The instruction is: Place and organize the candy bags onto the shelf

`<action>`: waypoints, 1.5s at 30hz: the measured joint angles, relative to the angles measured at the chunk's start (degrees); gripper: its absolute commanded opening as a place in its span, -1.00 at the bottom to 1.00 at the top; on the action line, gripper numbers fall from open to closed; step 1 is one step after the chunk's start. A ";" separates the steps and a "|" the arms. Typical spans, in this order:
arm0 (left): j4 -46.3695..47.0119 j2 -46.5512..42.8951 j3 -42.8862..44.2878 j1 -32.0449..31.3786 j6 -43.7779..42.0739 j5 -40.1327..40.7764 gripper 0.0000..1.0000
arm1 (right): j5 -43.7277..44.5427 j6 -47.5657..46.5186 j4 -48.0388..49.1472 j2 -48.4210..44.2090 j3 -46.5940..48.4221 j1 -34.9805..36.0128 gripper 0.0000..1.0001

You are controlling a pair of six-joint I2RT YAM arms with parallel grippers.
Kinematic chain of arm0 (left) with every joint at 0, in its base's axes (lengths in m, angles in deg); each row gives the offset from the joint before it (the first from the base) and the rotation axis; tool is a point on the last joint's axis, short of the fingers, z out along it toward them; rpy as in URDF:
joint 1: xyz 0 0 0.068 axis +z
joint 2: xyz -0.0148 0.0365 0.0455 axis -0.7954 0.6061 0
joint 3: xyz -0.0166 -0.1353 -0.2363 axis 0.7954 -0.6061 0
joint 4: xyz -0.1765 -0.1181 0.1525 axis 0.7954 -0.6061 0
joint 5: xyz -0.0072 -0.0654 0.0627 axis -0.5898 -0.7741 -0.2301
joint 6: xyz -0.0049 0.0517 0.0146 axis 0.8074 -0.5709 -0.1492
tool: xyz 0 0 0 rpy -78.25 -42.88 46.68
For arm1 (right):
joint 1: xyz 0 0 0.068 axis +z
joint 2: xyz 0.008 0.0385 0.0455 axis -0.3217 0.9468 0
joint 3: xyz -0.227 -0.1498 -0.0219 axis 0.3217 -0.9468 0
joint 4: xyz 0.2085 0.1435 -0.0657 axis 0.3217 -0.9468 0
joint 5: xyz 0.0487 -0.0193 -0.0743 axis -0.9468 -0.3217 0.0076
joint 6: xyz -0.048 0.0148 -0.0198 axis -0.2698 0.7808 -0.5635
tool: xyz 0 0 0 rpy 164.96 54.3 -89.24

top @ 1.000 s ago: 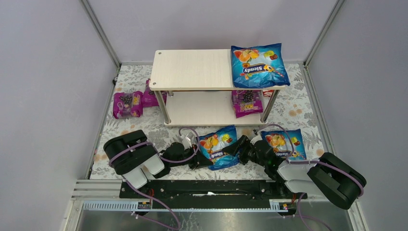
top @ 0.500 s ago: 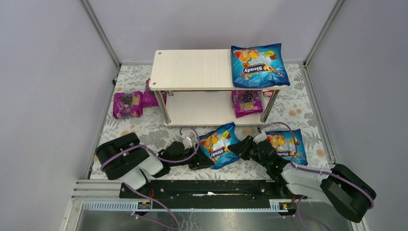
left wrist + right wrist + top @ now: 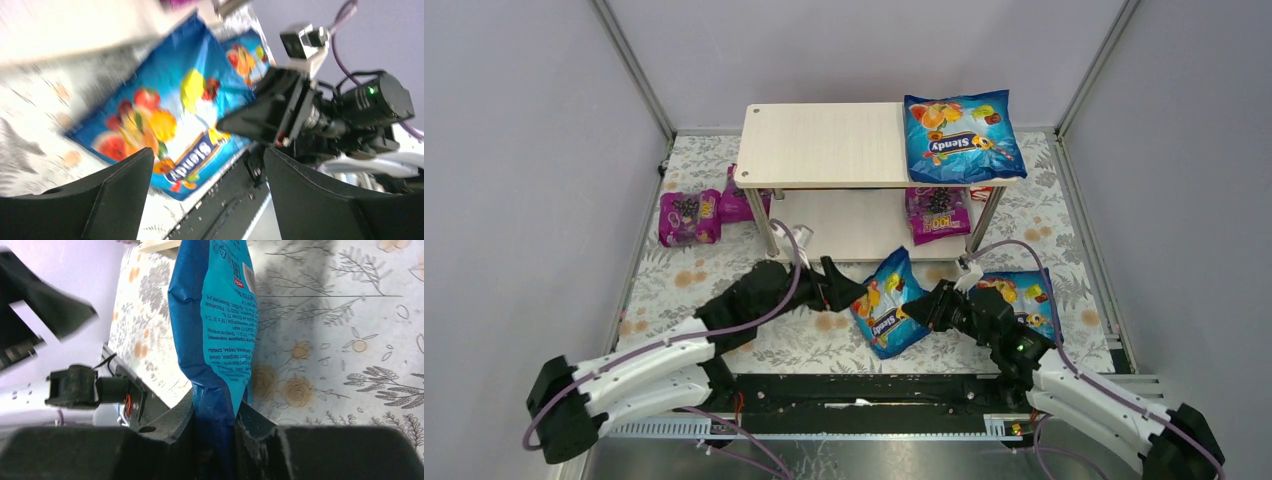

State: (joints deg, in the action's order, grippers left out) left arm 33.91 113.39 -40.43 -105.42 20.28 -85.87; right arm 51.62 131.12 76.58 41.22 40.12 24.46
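We see the right gripper (image 3: 921, 312) pinching one edge of a blue candy bag (image 3: 886, 305). In the right wrist view the fingers are pressed onto the bag's seam, and the bag is turned so that its printed back faces sideways. This bag sits near the middle of the worktop (image 3: 714, 270), just in front of the shelf (image 3: 824, 145), with its far corner close to the front edge of the lower board. We cannot tell whether it touches the worktop. The left gripper (image 3: 852, 297) is just beside the bag's left side with its fingers spread wide and nothing between them. A second blue bag (image 3: 962, 135) lies flat on the right end of the shelf's top board. A magenta bag (image 3: 937, 213) lies below it on the right end of the lower board. A third blue bag (image 3: 1029, 298) lies toward the worktop's right edge, partly under the right arm. Two more magenta bags lie near the left edge, one in the open (image 3: 689, 217) and one (image 3: 739, 205) partly behind the shelf's left front post.
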 measured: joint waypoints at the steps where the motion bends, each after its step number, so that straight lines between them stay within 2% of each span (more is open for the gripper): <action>1: -4.04 -1.27 2.99 0.11 -2.54 2.08 0.73 | -0.70 -1.25 -3.23 -2.08 1.36 0.00 -1.00; 6: -17.64 -4.17 16.63 0.37 -15.19 12.92 0.79 | -6.82 -8.22 -19.65 -7.98 10.69 0.00 -1.00; 11: -22.05 -9.01 23.06 0.46 -25.18 21.90 0.84 | -14.19 -13.42 -32.33 -8.09 20.04 0.00 -1.00; 17: -19.65 -14.34 28.41 0.48 -35.58 31.41 0.85 | -23.12 -15.52 -40.30 -4.39 33.59 0.00 -1.00; 25: -13.92 -21.90 24.96 0.52 -43.45 41.64 0.86 | -27.21 -15.56 -40.83 5.03 58.23 0.00 -1.00; 29: -13.44 -23.93 23.43 0.52 -44.57 44.48 0.86 | -25.27 -15.50 -39.74 12.26 71.14 0.02 -1.00; 34: -13.29 -24.68 22.03 0.52 -44.54 45.46 0.86 | -17.22 -14.86 -39.47 22.08 84.46 0.02 -1.00; 40: -13.31 -26.27 21.14 0.52 -44.50 45.64 0.86 | -6.71 -15.32 -36.65 32.13 91.06 0.00 -1.00; 45: -13.22 -27.19 21.11 0.52 -44.48 45.64 0.87 | 0.46 -16.00 -34.10 37.99 91.93 0.00 -1.00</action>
State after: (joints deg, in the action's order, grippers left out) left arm 20.69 86.20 -19.31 -104.90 -24.20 -40.23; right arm 52.08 115.12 42.48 79.21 132.05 24.46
